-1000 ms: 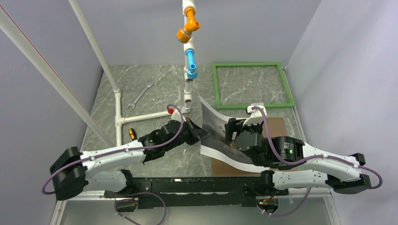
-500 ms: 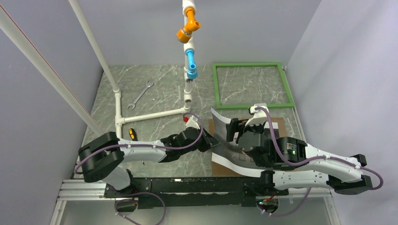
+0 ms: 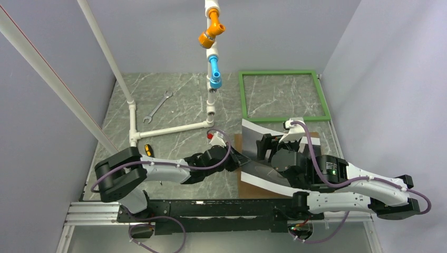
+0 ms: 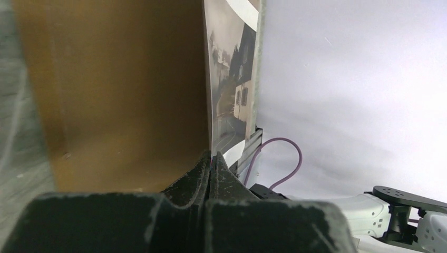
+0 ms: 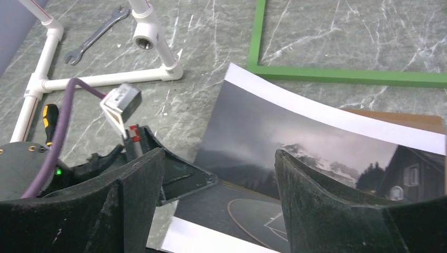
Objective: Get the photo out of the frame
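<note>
The photo [image 3: 255, 171], a greyscale print with a white border, curves over the brown backing panel [image 3: 316, 138] at front centre-right. It also shows in the right wrist view [image 5: 295, 142] and edge-on in the left wrist view [image 4: 232, 74]. My left gripper [image 3: 240, 159] is shut on the photo's left edge, its jaws pinching the thin sheet [image 4: 211, 158]. My right gripper [image 3: 266, 147] is open and empty, hovering over the photo, its fingers [image 5: 137, 195] spread wide. The green frame [image 3: 242, 100] lies flat at the back right, apart from the photo.
A white pipe assembly [image 3: 168, 129] with orange and blue fittings [image 3: 213, 31] stands at the centre. A wrench [image 3: 158, 107] lies at the back left. A yellow-handled screwdriver [image 3: 148, 151] lies by the pipe. A slanted white pole [image 3: 52, 84] crosses the left side.
My left arm has reached right and lowered, still holding the photo's edge. The photo has come down from a raised curl and lies flatter over the backing panel. The right arm shifted slightly.
</note>
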Robot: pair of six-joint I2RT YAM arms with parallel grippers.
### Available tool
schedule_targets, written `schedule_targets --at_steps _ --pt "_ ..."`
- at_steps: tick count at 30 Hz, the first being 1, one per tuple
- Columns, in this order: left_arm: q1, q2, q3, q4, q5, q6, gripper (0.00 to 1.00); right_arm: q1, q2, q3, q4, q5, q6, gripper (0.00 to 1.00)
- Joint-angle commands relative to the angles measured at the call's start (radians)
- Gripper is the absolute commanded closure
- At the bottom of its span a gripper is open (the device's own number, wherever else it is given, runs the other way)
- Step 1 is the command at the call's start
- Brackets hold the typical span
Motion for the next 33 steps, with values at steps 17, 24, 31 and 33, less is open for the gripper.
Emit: schedule_targets --at_steps 17,24,31,33 --pt "-0.016 0.078 0.026 0.077 0.005 -0.081 1.00 0.000 -0.008 -0.006 0.004 0.005 0.008 0.22" --pt "-0.020 0.133 0.009 0.084 -0.015 -0.162 1.00 -0.001 -0.005 -0.019 0.019 0.008 -0.002 0.21" --pt "-0.020 0.119 -0.008 0.052 -0.067 -0.162 1.00 0.000 0.002 -0.025 0.007 0.012 0.008 0.20" --pt "-0.019 0.119 -0.014 0.044 -0.072 -0.164 1.00 -0.002 -0.001 -0.028 0.013 0.010 0.007 0.20"
